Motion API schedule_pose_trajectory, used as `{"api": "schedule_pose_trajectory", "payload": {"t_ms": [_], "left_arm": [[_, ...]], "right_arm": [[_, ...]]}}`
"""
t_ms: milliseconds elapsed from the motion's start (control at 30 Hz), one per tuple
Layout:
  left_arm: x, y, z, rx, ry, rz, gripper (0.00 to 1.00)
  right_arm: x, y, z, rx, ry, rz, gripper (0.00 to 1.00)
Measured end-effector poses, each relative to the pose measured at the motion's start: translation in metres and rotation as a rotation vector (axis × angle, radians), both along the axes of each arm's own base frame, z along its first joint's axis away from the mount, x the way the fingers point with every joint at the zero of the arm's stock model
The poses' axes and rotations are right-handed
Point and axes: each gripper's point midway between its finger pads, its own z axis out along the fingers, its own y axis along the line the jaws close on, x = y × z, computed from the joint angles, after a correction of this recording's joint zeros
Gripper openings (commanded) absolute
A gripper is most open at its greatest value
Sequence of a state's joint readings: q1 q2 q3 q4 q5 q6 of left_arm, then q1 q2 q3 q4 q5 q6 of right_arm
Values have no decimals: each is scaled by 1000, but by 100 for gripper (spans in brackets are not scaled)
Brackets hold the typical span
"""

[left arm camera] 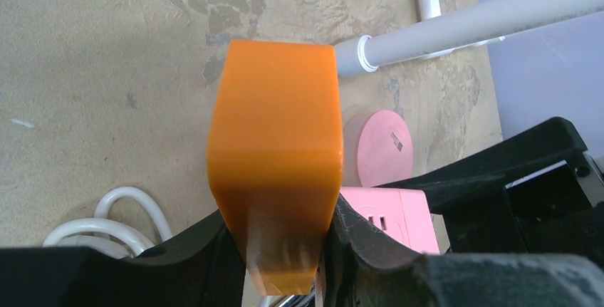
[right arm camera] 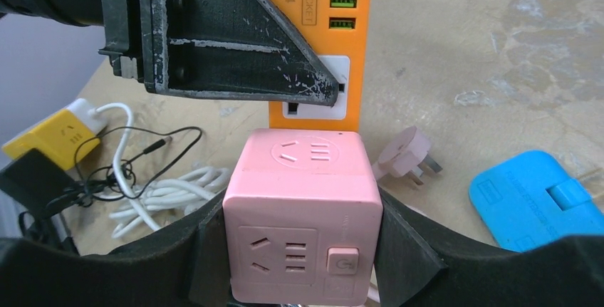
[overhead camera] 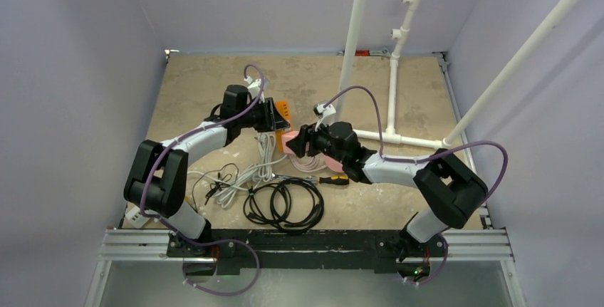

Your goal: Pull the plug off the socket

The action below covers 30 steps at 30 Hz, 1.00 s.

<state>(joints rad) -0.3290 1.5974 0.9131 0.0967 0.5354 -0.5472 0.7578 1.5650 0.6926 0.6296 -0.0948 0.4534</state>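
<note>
Grasping the orange plastic power strip (left arm camera: 274, 122) by its two broad faces, the left pincer (left arm camera: 281, 243) is clenched on it. The right pincer (right arm camera: 303, 250) is clenched on the pink cube-shaped socket block (right arm camera: 303, 200), which sits just beside the end of the strip. The pink three-pin plug (right arm camera: 407, 157) lies free on the beige tabletop (right arm camera: 463, 50), pins exposed, between the cube and a blue flat adapter (right arm camera: 530, 196).
</note>
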Motion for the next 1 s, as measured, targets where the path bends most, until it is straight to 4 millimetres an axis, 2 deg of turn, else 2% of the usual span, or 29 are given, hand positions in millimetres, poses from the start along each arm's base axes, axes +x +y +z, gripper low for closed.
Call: {"api": "schedule_pose_trajectory", "payload": {"t_ms": [367, 633, 1000], "left_arm": [[0, 1, -5, 11, 1, -6, 0], [0, 1, -5, 16, 4, -7, 0], [2, 2, -5, 25, 5, 5, 0]], "right_arm": [[-4, 4, -4, -61, -22, -93, 0], [-6, 7, -5, -44, -9, -37, 0], [2, 3, -5, 40, 33, 82, 0]]}}
